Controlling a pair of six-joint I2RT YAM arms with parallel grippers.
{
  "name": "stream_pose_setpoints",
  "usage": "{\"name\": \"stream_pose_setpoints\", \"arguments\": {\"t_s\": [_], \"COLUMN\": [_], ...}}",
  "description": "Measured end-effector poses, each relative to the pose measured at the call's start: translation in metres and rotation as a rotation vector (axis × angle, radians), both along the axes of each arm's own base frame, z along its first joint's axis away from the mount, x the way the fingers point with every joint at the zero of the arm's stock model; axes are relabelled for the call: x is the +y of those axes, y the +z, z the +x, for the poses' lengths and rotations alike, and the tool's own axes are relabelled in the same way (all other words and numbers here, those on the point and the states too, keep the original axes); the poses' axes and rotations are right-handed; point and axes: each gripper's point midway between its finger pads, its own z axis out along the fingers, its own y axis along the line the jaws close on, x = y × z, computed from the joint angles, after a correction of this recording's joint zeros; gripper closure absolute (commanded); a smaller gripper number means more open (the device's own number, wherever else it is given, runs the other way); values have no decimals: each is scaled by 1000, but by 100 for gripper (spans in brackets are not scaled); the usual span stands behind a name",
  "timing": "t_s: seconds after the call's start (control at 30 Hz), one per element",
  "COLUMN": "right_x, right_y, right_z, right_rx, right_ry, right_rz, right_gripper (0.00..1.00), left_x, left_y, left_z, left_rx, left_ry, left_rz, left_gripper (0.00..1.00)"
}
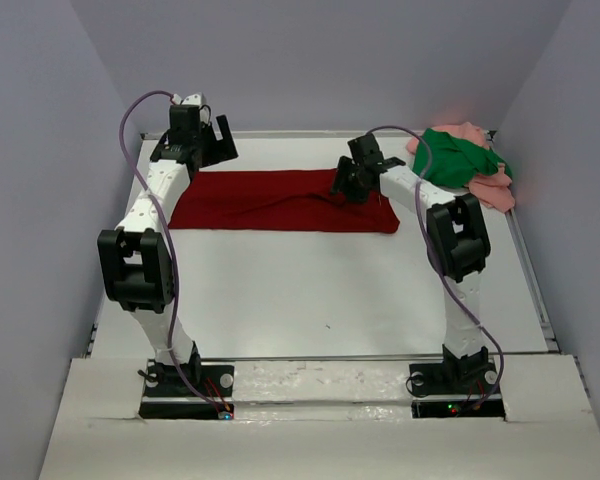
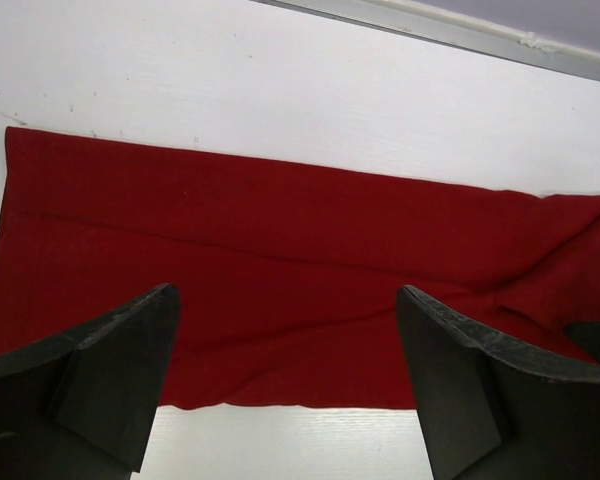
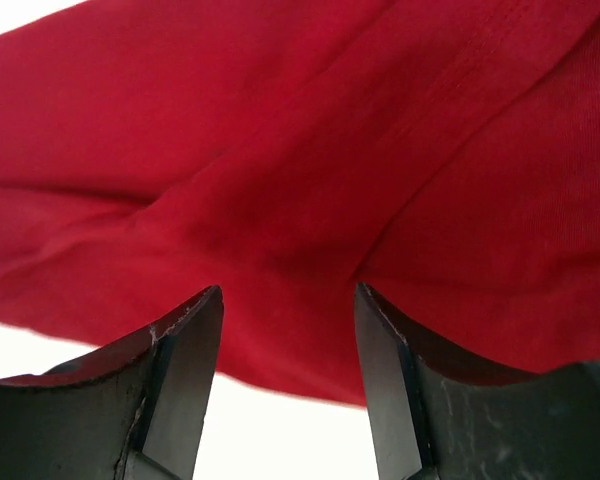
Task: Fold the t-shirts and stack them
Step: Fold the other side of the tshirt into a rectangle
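Up at ten o'clock, find the left gripper [image 2: 285,360] spread wide above the dark red t-shirt [image 1: 270,200] flat across twelve o'clock of the table [image 1: 310,290], then the right gripper [image 3: 288,340] half apart over a ridge at its right end, and at two o'clock the green t-shirt [image 1: 458,160] heaped on the pink t-shirt [image 1: 495,190].

Spread t-shirt [image 1: 280,200] lies left of two heaped t-shirts [image 1: 462,162] on table [image 1: 320,290].
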Motion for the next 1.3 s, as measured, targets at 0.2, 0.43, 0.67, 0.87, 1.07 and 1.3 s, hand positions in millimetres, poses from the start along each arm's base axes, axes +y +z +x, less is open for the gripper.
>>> {"name": "stream_pose_setpoints", "arguments": {"t_s": [0.2,0.43,0.67,0.87,1.07,1.3], "right_x": [-9,-7,-3,-2,3,22], "right_y": [-32,-34,-31,-27,-15,19], "right_z": [-1,8,13,17,29,70], "right_rx": [56,43,28,14,-22,-155], "right_ry": [-27,-23,-15,-12,1,56], "right_rz": [-63,-80,-80,-79,-75,-52], "right_gripper": [37,46,69,100,100,100], "left_x": [-1,-3,-3,-3,-3,-4], "left_y": [-1,-1,-2,-6,-9,-10], "left_z": [-1,-2,-2,-1,-2,-2], "left_rx": [7,7,8,17,26,29], "left_ry": [-8,-18,-19,-19,-19,-21], "left_rz": [1,-5,-4,-4,-3,-3], "left_gripper": [2,2,2,2,2,2]}}
